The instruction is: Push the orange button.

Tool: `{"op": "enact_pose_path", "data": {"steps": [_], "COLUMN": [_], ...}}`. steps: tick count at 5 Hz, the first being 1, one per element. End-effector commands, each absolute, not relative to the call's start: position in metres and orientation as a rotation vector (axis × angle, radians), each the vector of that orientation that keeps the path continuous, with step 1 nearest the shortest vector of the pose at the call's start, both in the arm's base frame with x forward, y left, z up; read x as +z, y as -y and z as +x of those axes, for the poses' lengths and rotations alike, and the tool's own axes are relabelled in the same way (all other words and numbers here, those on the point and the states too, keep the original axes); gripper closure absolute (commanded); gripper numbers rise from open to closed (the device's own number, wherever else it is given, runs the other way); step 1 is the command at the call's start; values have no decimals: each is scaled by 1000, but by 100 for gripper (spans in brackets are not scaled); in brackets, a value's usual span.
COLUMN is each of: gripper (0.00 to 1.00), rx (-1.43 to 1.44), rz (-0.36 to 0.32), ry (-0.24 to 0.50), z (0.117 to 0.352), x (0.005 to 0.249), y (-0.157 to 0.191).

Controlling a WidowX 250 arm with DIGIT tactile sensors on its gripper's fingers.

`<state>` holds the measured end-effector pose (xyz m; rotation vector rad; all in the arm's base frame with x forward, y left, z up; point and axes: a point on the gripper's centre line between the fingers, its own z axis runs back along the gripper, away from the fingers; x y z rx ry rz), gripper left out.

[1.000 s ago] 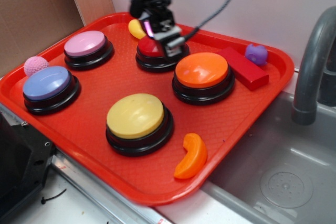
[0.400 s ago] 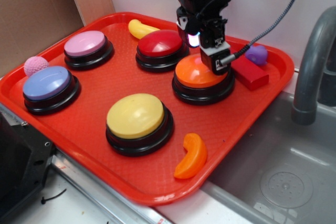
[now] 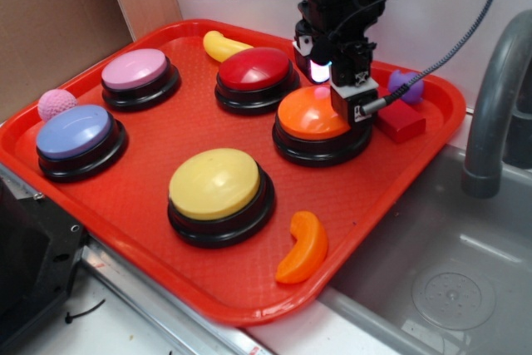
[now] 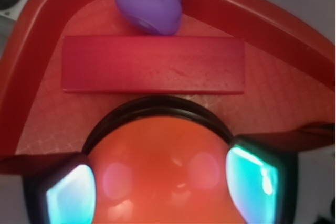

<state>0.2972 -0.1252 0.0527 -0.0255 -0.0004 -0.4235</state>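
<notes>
Two of my fingers, spread wide, straddle the orange button near the red tray rim, red block just beyond.

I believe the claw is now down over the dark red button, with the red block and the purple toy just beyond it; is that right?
Not quite: the claw is over the orange button, not the dark red button, as the exterior view shows. The red block and purple toy do lie just beyond it.
</notes>
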Motion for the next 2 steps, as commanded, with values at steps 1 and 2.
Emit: {"op": "enact_pose_path", "data": {"steps": [1,2], "gripper": [0,0], "rx": [-424,-441], "rz": [-7,12], "ry": [60,91], "z": [289,283], "x": [80,101], "y": [130,130]}}
